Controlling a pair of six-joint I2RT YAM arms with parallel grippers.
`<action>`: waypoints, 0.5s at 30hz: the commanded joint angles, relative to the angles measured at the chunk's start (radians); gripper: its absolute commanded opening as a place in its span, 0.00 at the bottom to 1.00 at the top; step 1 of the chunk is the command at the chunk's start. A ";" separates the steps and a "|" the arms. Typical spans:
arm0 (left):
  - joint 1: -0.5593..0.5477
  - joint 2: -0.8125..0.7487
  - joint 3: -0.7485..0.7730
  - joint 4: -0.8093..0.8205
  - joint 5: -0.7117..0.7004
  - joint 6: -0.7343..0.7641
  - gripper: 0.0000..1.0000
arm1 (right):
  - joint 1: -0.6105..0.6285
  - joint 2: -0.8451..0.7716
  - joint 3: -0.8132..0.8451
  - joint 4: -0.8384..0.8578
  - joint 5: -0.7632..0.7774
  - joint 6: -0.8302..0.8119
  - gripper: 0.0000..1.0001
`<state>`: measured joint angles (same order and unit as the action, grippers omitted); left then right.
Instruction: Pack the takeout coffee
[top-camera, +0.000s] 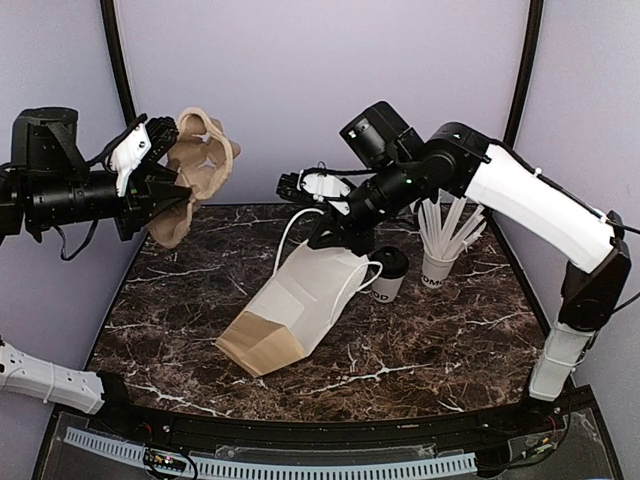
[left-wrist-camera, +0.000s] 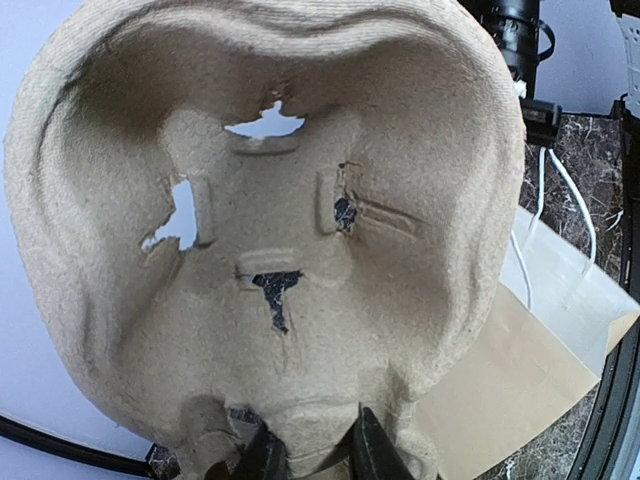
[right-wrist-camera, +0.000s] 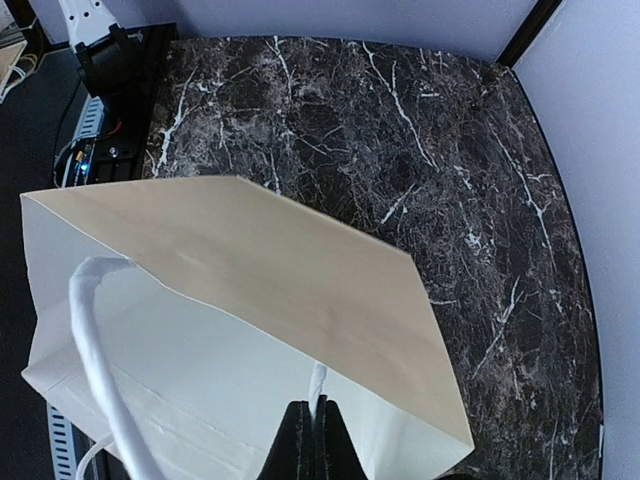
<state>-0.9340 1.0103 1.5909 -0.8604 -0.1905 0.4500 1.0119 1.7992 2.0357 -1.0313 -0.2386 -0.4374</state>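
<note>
Bag-holding step: right gripper (right-wrist-camera: 312, 420) is pinching the paper bag's (top-camera: 290, 305) cord handle (right-wrist-camera: 95, 350), left gripper (left-wrist-camera: 310, 450) is clamping a pulp carrier (left-wrist-camera: 270, 220) up-left of the bag, takeout coffee (top-camera: 388, 272) is standing beside its mouth; next probably needs the mouth wider.

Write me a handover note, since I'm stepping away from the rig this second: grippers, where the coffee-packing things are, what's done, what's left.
Left gripper: shut on the pulp cup carrier, held in the air at the table's far left.
Right gripper: shut on the white handle of the paper bag, lifting its top; the base rests on the table.
Takeout coffee: upright on the table, lid on, just right of the bag's top, ungripped. Straw cup stands further right.
Done: carrier and bag gripped.
Left: coffee is in neither carrier nor bag; seat and pack it.
</note>
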 joint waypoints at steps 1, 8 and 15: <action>0.004 0.036 0.025 0.055 0.022 0.044 0.22 | 0.025 -0.057 -0.071 0.023 -0.009 0.062 0.00; 0.004 0.083 0.044 0.067 -0.009 0.069 0.22 | 0.029 0.036 -0.005 0.028 0.046 0.129 0.00; 0.004 0.070 0.023 0.079 -0.001 0.045 0.22 | -0.053 0.230 0.226 -0.036 -0.014 0.023 0.52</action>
<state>-0.9340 1.1053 1.6032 -0.8192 -0.1940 0.4980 1.0073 1.9507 2.1410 -1.0290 -0.2111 -0.3454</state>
